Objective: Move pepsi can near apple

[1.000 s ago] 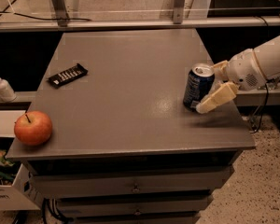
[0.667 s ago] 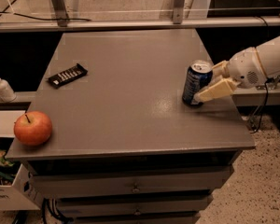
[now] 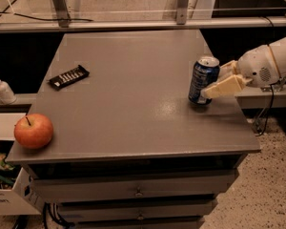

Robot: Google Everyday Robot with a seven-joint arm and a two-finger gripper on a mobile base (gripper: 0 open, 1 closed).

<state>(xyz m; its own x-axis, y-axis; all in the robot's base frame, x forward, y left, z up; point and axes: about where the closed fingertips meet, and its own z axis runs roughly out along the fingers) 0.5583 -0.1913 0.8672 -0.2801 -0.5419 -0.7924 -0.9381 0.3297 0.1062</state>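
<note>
Fingers (image 3: 225, 86) of cream-coloured plastic straddle the pepsi can (image 3: 203, 80). The near one lies slantwise against the can's lower right side with its tip touching the blue wall. The far one reaches behind the can's upper right, and its tip is hidden by the can. The gripper (image 3: 213, 82) is therefore closed in on the can, with nothing else between the two fingers. The can is held slightly tilted just off the tabletop, silver top and pull tab uppermost, close to the right edge of the table (image 3: 133, 99) and about halfway along that edge.

Behind the fingers, the gripper's rounded white wrist joins the white arm (image 3: 272, 62), which enters from the right side of the view and hangs just beyond the table's right edge.

The apple (image 3: 34, 131) sits at the front left corner of the grey tabletop, stem up, well apart from the can, with most of the table's width between them. A flat black snack bar wrapper (image 3: 68, 77) lies further back on the left side, at an angle, apart from both apple and can.

Below the tabletop are grey drawers (image 3: 138, 191). A white pump bottle (image 3: 2, 88) stands on a ledge to the left of the table.
</note>
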